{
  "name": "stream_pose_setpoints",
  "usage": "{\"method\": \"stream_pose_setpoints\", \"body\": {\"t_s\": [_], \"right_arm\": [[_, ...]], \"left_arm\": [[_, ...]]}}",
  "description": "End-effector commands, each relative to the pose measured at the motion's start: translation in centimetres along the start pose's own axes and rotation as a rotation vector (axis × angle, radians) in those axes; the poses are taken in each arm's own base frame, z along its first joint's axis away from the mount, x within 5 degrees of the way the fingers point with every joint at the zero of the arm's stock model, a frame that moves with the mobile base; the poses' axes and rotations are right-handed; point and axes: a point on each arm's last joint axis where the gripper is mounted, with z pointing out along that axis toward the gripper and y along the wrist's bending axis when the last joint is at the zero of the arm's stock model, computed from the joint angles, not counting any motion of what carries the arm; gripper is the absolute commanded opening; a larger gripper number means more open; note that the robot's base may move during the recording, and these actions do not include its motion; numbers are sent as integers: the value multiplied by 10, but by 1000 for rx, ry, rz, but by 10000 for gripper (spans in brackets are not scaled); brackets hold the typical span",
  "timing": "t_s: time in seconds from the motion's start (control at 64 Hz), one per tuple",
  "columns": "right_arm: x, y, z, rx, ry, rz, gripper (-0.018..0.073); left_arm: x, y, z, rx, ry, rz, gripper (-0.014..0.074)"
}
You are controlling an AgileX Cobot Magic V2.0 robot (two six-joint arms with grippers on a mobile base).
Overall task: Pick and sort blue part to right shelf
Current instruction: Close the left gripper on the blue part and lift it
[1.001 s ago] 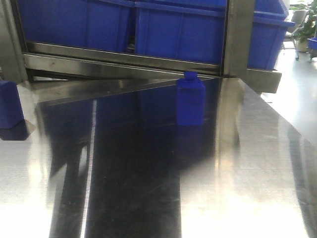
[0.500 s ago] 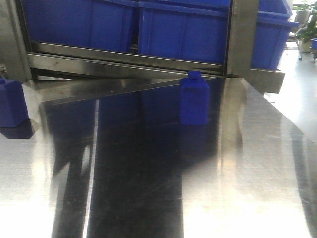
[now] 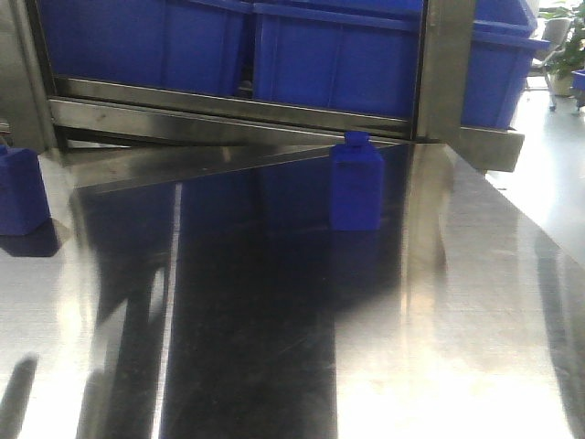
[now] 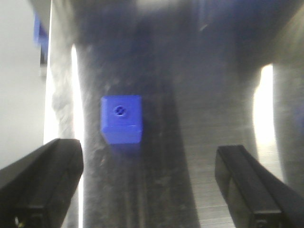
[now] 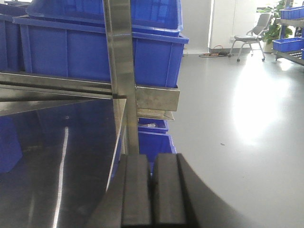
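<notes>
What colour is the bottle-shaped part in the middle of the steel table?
The part is solid blue, clearest in the front-facing view.

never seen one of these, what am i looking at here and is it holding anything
It is a two-armed robot. The front camera looks across a shiny steel tabletop to a shelf carrying blue bins. One blue part stands upright near the shelf, a second blue part at the left edge. The other two cameras ride on the wrists. The left gripper is open and empty, looking down on a blue part's top; the right gripper is shut on nothing, facing the shelf's end.
</notes>
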Motion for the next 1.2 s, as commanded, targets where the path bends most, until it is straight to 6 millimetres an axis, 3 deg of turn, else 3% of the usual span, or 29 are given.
{"method": "stream_pose_setpoints", "body": {"t_s": [0.0, 0.219, 0.438, 0.688, 0.938, 1.188], "right_arm": [[-17, 1, -3, -10, -135, -4, 32], [-17, 1, -3, -10, -135, -4, 32], [-17, 1, -3, -10, -135, -4, 32], [-17, 1, -3, -10, -135, -4, 32], [-17, 1, -3, -10, -138, -4, 32], [-18, 1, -4, -11, -143, -4, 32]], "left_arm": [[-22, 3, 3, -8, 0, -37, 631], [-35, 8, 50, -19, 131, -58, 631], [-28, 14, 96, -41, 248, -56, 631], [-24, 17, 133, -48, 283, -60, 631], [-16, 20, 159, -57, 343, -60, 629], [-15, 24, 164, -82, 352, -36, 586]]}}
